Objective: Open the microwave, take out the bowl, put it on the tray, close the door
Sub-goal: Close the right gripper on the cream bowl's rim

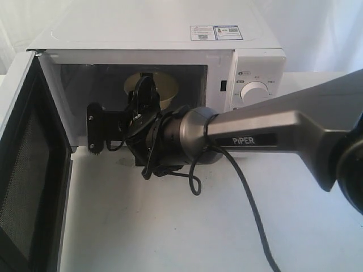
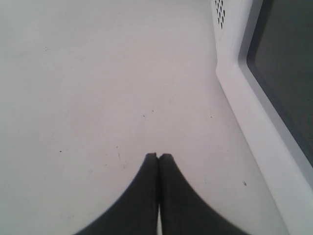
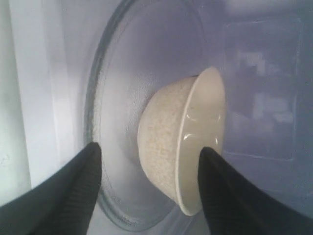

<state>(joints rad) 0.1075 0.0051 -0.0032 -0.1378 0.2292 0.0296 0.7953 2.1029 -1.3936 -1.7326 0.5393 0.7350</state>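
The white microwave (image 1: pixel 170 39) stands at the back with its door (image 1: pixel 28 170) swung wide open to the left. The cream bowl (image 1: pixel 167 90) sits on the glass turntable (image 3: pixel 122 98) inside the cavity. My right gripper (image 1: pixel 146 93) reaches into the cavity, rolled on its side. In the right wrist view the right gripper (image 3: pixel 150 149) is open, and the near edge of the bowl (image 3: pixel 186 142) lies ahead of its two wide-apart fingers without a visible grip. My left gripper (image 2: pixel 158 155) is shut and empty over the white table, beside the door (image 2: pixel 254 127). The tray is out of view.
A black cable (image 1: pixel 249 209) trails from the right arm (image 1: pixel 272 133) across the white tabletop (image 1: pixel 170 226). The control panel with its round dial (image 1: pixel 254 90) is right of the cavity. Vent holes (image 2: pixel 220 10) of the microwave's door show in the left wrist view.
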